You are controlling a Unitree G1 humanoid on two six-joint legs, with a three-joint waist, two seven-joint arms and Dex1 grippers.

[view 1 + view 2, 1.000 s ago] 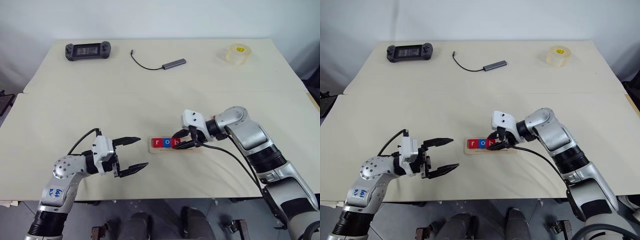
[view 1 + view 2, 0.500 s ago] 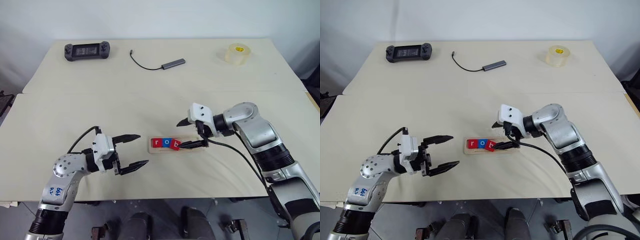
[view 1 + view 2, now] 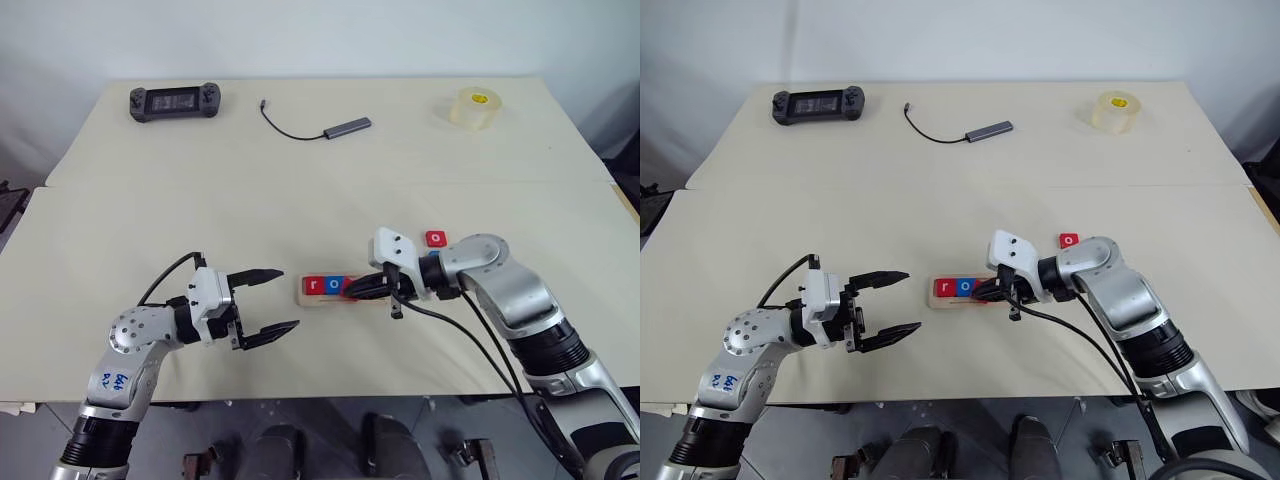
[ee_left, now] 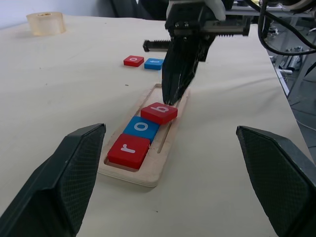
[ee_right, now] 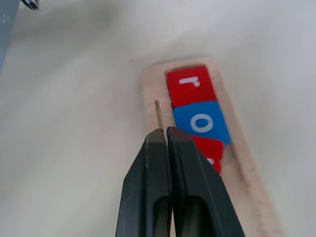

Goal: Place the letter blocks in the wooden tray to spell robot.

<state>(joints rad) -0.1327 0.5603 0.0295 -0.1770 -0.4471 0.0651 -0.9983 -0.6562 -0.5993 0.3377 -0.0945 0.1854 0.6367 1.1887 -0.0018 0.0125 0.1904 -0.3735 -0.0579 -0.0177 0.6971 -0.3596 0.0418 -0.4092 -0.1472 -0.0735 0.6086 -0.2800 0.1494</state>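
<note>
Both arms low — right pincer (image 4: 170,96) shut, tips at wooden tray (image 4: 170,136).

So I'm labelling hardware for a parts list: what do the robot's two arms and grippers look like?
Both arms are silver-grey metal with black joint bands. Each ends in a white wrist housing and two black fingers, textured on their inner faces: left gripper, right gripper. A black cable loops along each forearm. The left arm's round elbox joint carries blue handwritten marks.
</note>
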